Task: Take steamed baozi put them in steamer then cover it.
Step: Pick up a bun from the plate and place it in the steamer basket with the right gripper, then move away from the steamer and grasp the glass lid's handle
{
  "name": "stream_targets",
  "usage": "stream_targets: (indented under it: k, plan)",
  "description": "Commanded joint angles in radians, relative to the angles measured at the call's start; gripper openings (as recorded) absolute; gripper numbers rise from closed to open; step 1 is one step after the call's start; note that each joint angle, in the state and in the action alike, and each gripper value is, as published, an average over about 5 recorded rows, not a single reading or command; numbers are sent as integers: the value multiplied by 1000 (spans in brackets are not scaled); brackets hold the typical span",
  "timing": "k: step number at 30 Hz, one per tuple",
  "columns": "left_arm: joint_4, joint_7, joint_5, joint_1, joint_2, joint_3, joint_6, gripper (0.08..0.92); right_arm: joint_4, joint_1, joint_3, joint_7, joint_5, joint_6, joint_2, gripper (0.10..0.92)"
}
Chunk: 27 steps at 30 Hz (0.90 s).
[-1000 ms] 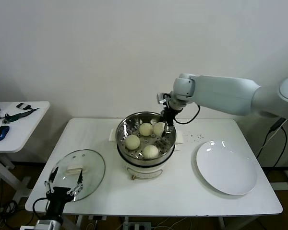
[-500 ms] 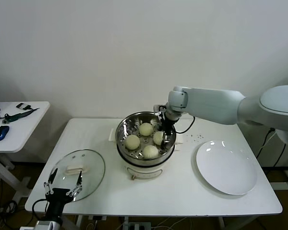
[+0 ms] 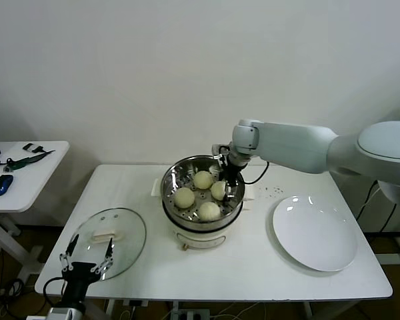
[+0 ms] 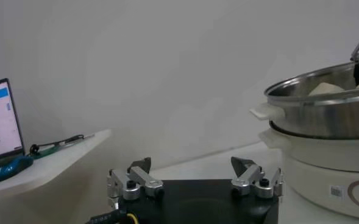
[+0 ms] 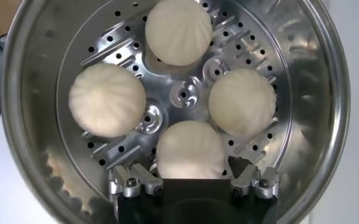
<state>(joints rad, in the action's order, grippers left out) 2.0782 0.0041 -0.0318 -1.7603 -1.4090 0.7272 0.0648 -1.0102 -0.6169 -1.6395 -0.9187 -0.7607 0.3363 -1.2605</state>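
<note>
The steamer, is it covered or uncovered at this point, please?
Uncovered: the steamer shows four baozi openly, while the cover lies on the table.

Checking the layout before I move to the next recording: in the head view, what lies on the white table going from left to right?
Cover, lying flat → steamer holding four steamed baozi → white plate.

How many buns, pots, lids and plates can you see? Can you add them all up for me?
Steamed baozi: 4, all inside the steamer
Steamer: 1
Cover: 1
White plate: 1
Total: 7
</note>
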Motion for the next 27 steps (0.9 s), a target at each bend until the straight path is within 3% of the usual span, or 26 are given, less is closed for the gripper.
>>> stream_targets:
  k: [1, 13, 16, 23, 27]
  plan:
    - [-1, 0, 0, -1, 2, 0, 1, 823, -26, -28, 14, -29, 13, -1, 32, 822]
    - [5, 0, -6, 0, 3, -1, -1, 823, -161, -146, 75, -75, 3, -92, 243, 823]
    - [9, 0, -11, 3, 1, -1, -3, 823, -193, -140, 97, 27, -25, -183, 322, 823]
    - [15, -2, -26, 20, -6, 3, -9, 823, -305, -12, 174, 426, -96, -455, 548, 823]
    - [22, -1, -44, 29, -16, 5, -14, 823, -342, 160, 335, 528, -92, -532, 670, 823]
